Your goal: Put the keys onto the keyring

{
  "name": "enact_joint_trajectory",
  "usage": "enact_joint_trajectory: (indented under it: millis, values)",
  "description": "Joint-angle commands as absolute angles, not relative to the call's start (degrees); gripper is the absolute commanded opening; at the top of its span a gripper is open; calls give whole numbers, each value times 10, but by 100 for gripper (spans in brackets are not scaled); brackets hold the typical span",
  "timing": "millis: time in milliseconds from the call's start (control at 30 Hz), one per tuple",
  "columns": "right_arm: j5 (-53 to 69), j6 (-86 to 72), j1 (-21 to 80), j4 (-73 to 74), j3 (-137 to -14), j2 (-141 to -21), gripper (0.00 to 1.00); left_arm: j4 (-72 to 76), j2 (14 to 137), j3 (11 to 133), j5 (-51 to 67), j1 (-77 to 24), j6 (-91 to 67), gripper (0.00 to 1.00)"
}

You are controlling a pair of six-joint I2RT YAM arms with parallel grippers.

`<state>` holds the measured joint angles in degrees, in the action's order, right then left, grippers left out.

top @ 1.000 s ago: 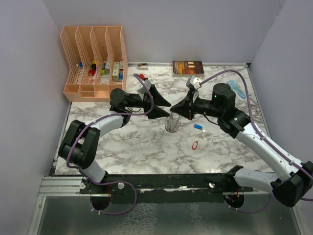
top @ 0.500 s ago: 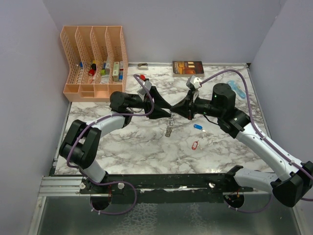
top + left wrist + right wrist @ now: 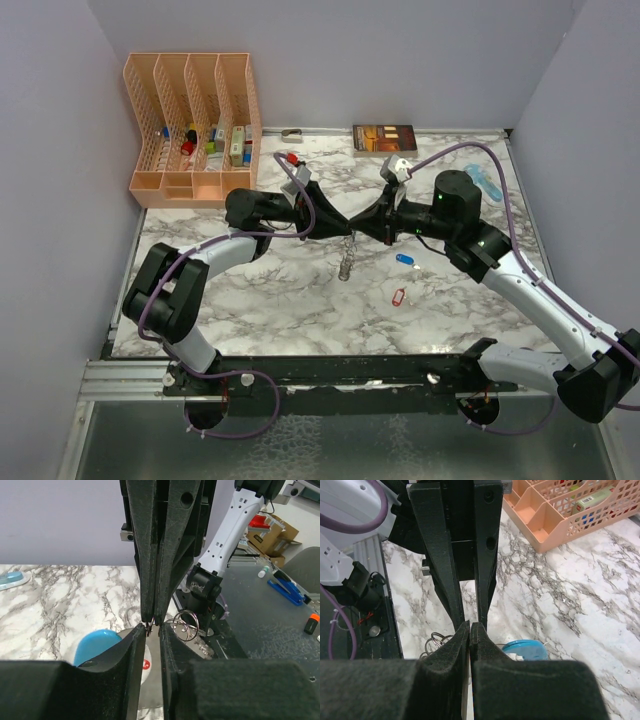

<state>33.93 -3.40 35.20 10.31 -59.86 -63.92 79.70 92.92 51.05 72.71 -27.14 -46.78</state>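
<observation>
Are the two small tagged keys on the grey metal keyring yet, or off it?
Off. The blue-tagged key and the red-tagged key lie loose on the marble table, apart from the hanging grey metal keyring.

**Desk Clutter Rings Marble Table**

A peach organizer (image 3: 195, 125) with four upright slots stands at the far left corner of the marble table (image 3: 270, 290), small bottles and coloured odds and ends tucked into its low front bins. A dark book (image 3: 385, 138) lies flat against the back edge, near the middle. A small brown item (image 3: 291, 133), too small to identify, lies to its left. A pale-blue see-through object (image 3: 487, 184) rests near the far right edge. Grey walls enclose three sides. Off the table, the left wrist view shows cardboard boxes (image 3: 275, 532), a blue stapler-like tool (image 3: 287, 587) and an orange marker (image 3: 312, 623).
</observation>
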Motion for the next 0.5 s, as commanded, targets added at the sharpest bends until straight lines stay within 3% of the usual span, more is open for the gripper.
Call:
enact_joint_trajectory:
  millis: [0,133,233,467]
  values:
    - [343,-40,355,73,-613,-619,1,815,936,508,743,-277,-469,19]
    - [339,-40,355,73,-613,-616,1,815,938,508,743,-277,-471,14]
    - [339,-40,355,73,-613,-615,1,818,937,508,743,-277,-472,0]
    - [333,-44,355,72,-612,-608,1,841,937,506,743,-277,-487,0]
